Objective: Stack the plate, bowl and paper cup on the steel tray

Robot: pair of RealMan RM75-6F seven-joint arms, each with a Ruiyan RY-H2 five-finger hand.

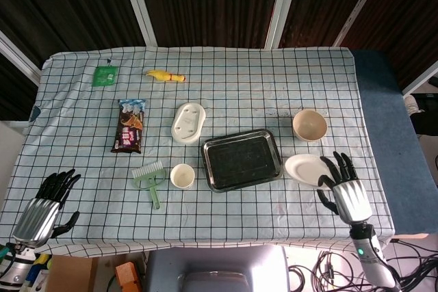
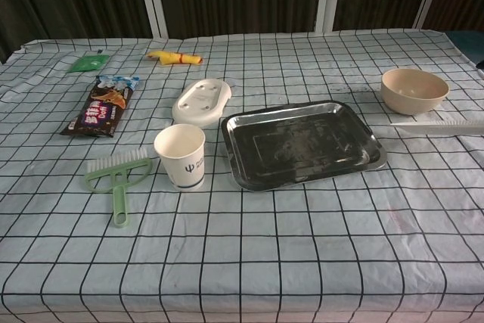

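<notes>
From the head view, the right hand (image 1: pixel 345 186) grips the paper plate (image 1: pixel 308 170) by its right rim, near the table's (image 1: pixel 226 76) right edge, with the plate apparently lifted. The steel tray (image 1: pixel 241 159) lies just left of the plate, toward the front middle of the table. The bowl (image 1: pixel 309 125) sits behind the plate, and the paper cup (image 1: pixel 182 176) stands just left of the tray. The left hand (image 1: pixel 48 203) hovers off the front left corner, fingers loosely spread, holding nothing.

From the chest view, the plate (image 2: pixel 439 126) shows edge-on, raised and roughly level, just in front of the bowl (image 2: pixel 414 90) at the right edge. The tray (image 2: pixel 301 144) is bare, and the cup (image 2: pixel 181 156) stands beside its left end. Neither hand shows here.

The step in hand looks like carrying the plate to the tray. The next move calls for shifting it left over the tray's middle, lowering it flat, and letting go.
</notes>
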